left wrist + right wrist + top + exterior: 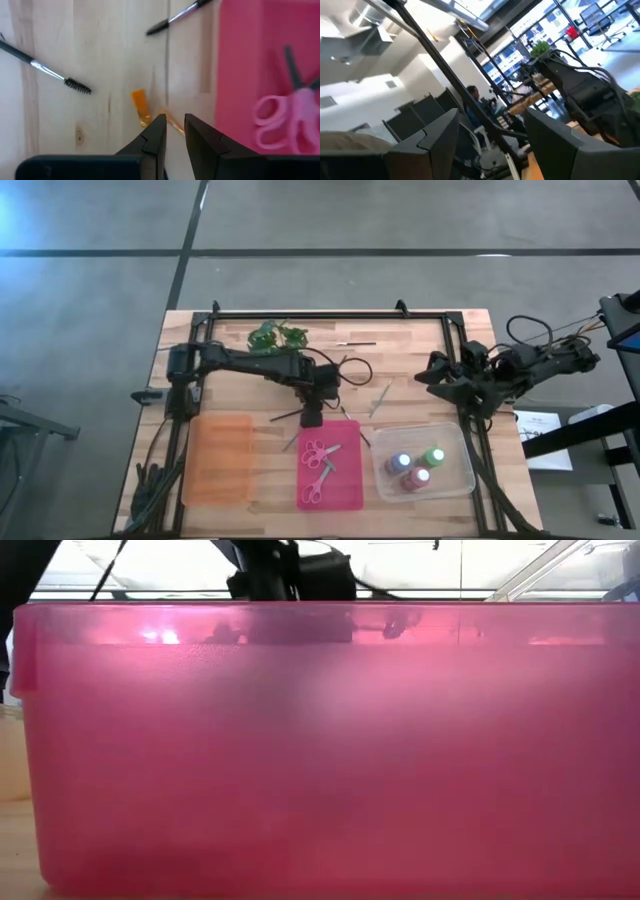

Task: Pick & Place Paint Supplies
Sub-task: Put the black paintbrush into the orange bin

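high view had the left gripper (311, 417) reaching out to the middle of the counter (430, 345), hanging right at the far edge of the pink tray (345, 485). two pink-handled scissors (320, 452) lay inside that tray. to its right sat the clear tub (461, 480) with three paint bottles (416, 468) standing in it, and to its left the orange tray (220, 460) lay bare. thin brushes were scattered on the wood: one (380, 400) between the arms, one (356, 342) far back near the plant (277, 336), and more around the left gripper.

left wrist view looked past the fingers (155, 137), which stood only narrowly apart and pinched nothing. just ahead of them a small orange-tipped brush (142, 107) lay flat on the wood, with two dark brushes (47, 72) farther off and the scissor handles (280, 122) in the tray alongside.

that little brush looked light, stiff and very thin, so it would probably roll or skid if nudged. best hold seemed across the handle's middle, fingers straddling it and closing low against the counter.

right gripper (492, 137) waited over the right edge of the counter, fingers about half open, tilted up at the room.

low view was nearly filled by the pink tray's wall.
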Available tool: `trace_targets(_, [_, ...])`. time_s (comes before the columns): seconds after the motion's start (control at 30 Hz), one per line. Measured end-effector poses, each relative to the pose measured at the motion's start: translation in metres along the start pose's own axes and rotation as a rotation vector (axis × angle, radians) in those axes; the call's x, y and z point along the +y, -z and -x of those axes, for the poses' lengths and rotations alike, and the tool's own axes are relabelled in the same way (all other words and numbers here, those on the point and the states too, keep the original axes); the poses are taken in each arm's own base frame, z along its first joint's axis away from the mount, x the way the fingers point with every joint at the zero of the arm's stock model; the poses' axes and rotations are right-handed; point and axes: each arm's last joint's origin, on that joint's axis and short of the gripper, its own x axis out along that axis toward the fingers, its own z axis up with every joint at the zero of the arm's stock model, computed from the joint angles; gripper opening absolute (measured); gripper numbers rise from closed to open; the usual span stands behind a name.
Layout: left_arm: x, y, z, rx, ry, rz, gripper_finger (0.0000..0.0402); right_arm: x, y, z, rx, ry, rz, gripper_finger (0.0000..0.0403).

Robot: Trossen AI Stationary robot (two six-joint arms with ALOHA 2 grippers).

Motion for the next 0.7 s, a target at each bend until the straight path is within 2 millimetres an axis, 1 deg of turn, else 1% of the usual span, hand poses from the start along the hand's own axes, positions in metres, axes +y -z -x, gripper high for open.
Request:
trace_targets(0.13, [0.011,0.002,-0.018,0.051,-0.02,0.027,0.0079,0.003,-0.004,0.002,-0.014,-0.011,0.006,0.0219])
trace_targets(0.23, [0.017,0.002,-0.02,0.044,-0.025,0.025,0.0079,0.004,-0.006,0.004,-0.022,-0.017,0.002,0.0219])
trace_targets(0.4, [0.019,-0.004,-0.021,-0.006,-0.019,-0.034,0.0079,0.004,-0.006,0.003,-0.022,-0.016,0.003,0.0219])
trace_targets(0.47, [0.019,-0.005,-0.024,-0.018,-0.003,-0.044,0.0079,0.004,-0.006,0.003,-0.025,-0.018,0.003,0.0219])
trace_targets(0.6, [0.021,-0.002,-0.037,0.026,0.001,-0.029,0.0079,0.004,-0.006,0.003,-0.029,-0.017,0.002,0.0219])
trace_targets(0.7, [0.023,-0.002,-0.04,0.033,-0.051,-0.019,0.0079,0.004,-0.006,0.004,-0.03,-0.018,0.001,0.0219])
